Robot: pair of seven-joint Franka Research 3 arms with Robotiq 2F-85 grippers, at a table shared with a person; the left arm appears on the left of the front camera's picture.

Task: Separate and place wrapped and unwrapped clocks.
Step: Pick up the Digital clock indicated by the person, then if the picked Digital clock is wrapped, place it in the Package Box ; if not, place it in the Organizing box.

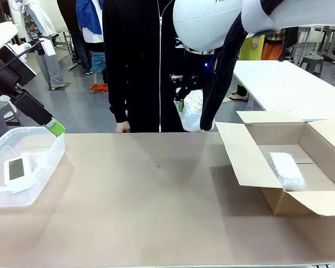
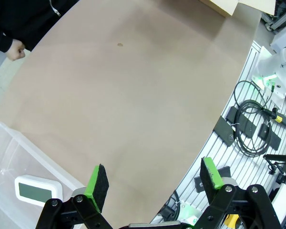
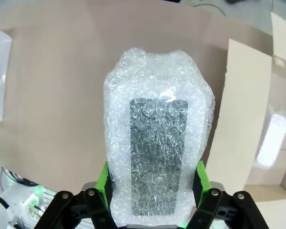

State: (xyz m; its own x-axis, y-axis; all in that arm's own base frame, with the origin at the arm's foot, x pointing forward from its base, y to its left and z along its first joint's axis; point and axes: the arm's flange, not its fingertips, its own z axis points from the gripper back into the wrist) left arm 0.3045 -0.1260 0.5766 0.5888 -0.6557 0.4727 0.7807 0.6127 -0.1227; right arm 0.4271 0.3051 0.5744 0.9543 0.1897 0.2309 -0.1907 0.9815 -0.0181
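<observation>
Two clocks are already sorted; I am holding the third bubble-wrapped bundle (image 3: 158,157) clamped in the right gripper (image 3: 152,188), high at frame centre. Slippery wrap risks dropping short of the cardboard box (image 1: 251,162). My left wrist view reveals the left gripper (image 2: 155,179) gaping over the bare clock (image 2: 37,191) in its clear tub (image 2: 9,143).

Bare clock (image 1: 15,169) in tub (image 1: 44,167); wrapped bundle (image 1: 286,169) boxed, another (image 3: 158,157) gripped.

- Even, bright indoor light falls from overhead; soft shadows lie on the tabletop (image 1: 156,190).
- Glare glints off the bubble-wrapped clock (image 3: 158,143).
- Wrist views bend straight edges near their borders.
- All views look fairly sharp.
</observation>
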